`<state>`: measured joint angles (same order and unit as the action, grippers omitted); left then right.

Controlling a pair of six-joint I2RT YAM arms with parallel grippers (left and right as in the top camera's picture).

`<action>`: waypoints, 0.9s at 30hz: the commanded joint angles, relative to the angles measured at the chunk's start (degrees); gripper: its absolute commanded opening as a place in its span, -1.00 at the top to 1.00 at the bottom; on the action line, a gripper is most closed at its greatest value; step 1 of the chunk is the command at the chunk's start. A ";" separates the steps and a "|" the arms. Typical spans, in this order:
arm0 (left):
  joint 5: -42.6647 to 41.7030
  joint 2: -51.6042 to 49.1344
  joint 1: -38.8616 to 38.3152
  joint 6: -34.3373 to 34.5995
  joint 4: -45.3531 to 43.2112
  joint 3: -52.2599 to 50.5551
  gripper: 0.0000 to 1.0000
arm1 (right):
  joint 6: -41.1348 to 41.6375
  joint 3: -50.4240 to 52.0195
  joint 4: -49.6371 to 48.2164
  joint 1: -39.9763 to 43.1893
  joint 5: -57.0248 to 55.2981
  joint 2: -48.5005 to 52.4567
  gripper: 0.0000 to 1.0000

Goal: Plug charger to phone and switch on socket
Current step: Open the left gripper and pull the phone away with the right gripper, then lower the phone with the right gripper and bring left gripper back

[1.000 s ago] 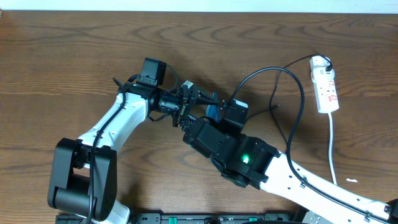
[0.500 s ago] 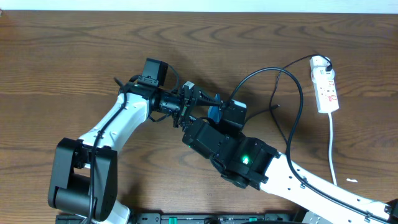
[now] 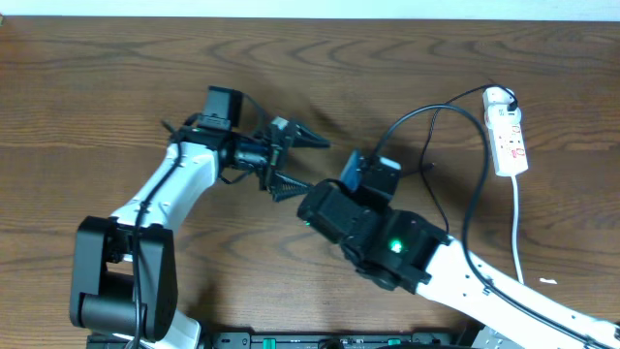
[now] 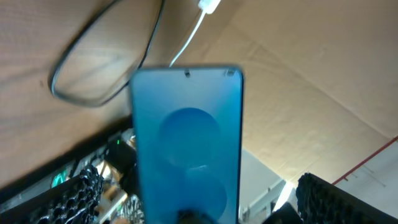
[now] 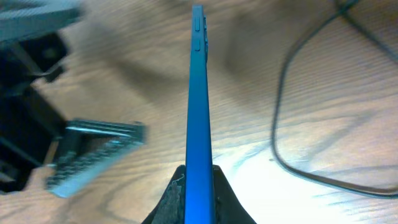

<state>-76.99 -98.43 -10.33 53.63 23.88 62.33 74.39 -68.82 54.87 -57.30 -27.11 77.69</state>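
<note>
Left pincer (image 3: 312,165) has drawn back from the phone (image 4: 186,143) and stands wide open, empty. Right pincer (image 5: 198,182) clamps the phone's lower end, edge-up. Charger (image 5: 274,134) lies slack beyond the right pincer; socket (image 3: 508,136) farther off. Risk: jaws seemingly cover the port end, and plug pressure may pivot the phone.

You have a brown wood-grain table (image 3: 97,78) filling the overhead view, its grain running in long swirls. A thin white strip (image 3: 291,8) runs along its far edge. A small white scrap (image 3: 549,282) lies on the wood near the right side. Your left wrist view shows pale beige panels (image 4: 323,81) beyond the table, crossed by a thin red line (image 4: 367,163).
</note>
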 commanded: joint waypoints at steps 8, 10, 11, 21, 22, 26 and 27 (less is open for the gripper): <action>-5.33 13.14 15.76 -16.46 2.01 0.37 -1.00 | 2.29 -0.92 3.54 7.26 -4.26 -10.75 0.98; -5.31 18.71 20.33 -21.97 6.01 0.37 -0.99 | 2.29 -0.92 3.89 8.70 -4.13 -13.11 0.98; -5.29 21.44 22.69 -24.59 8.35 0.37 -0.99 | 2.25 -0.92 4.17 9.35 -3.98 -14.45 0.98; -1.42 40.74 45.75 -41.03 32.24 -0.15 -0.98 | 0.35 6.97 6.45 10.84 -2.54 -32.50 0.98; -1.40 41.40 46.73 -42.34 34.16 -0.31 -0.98 | 0.33 10.21 4.24 10.84 -2.51 -34.99 0.98; -1.40 41.62 47.12 -47.15 40.33 -0.33 -0.98 | -0.42 23.63 -12.02 10.86 1.09 -41.83 0.98; -1.40 41.51 47.12 -48.41 41.75 -0.35 -0.98 | -1.79 27.04 -17.75 10.86 2.36 -42.56 0.98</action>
<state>-78.63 -56.64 36.38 12.21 63.70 62.30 74.87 -48.23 43.77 -46.54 -26.94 36.71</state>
